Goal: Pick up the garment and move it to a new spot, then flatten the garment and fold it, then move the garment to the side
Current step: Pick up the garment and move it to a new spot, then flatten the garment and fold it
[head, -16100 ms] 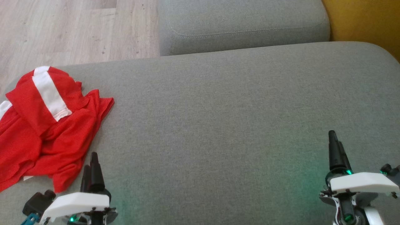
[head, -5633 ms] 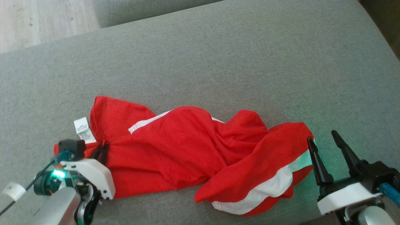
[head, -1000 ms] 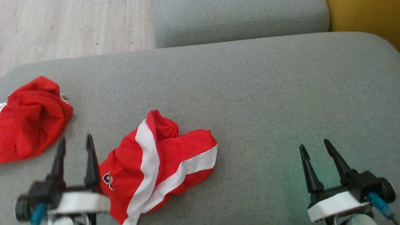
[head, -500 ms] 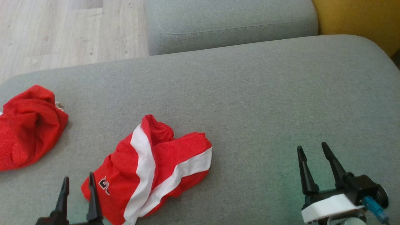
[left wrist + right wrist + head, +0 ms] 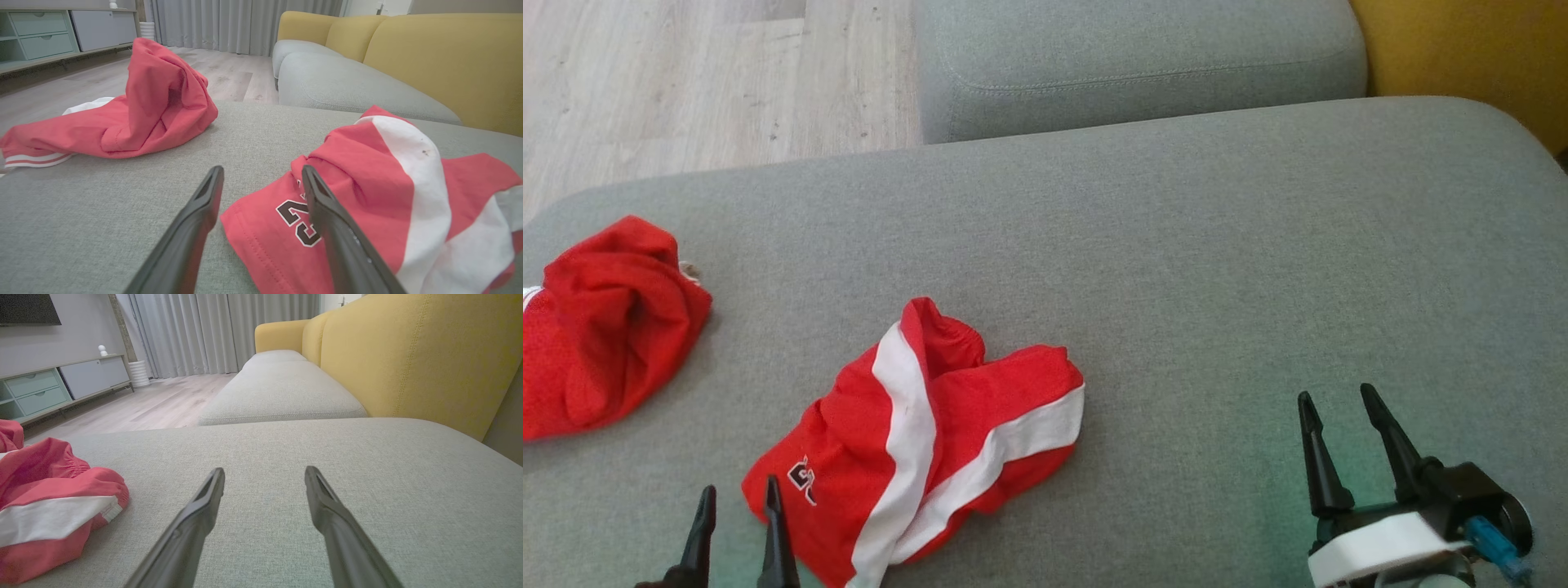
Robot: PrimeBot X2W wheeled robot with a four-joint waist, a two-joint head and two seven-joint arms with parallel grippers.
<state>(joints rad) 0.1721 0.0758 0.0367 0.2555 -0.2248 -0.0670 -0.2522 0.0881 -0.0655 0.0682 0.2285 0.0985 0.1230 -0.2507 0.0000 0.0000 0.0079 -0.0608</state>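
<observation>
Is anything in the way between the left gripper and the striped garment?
Nothing visible. The open left gripper sits right at the near edge of the striped garment; the other red garment lies apart to its left.

A red-and-white striped jersey garment is laid on a grey fabric cushion, just right of the left gripper fingers and well left of the right gripper fingers; a bunched red cloth is placed ahead-left.
</observation>
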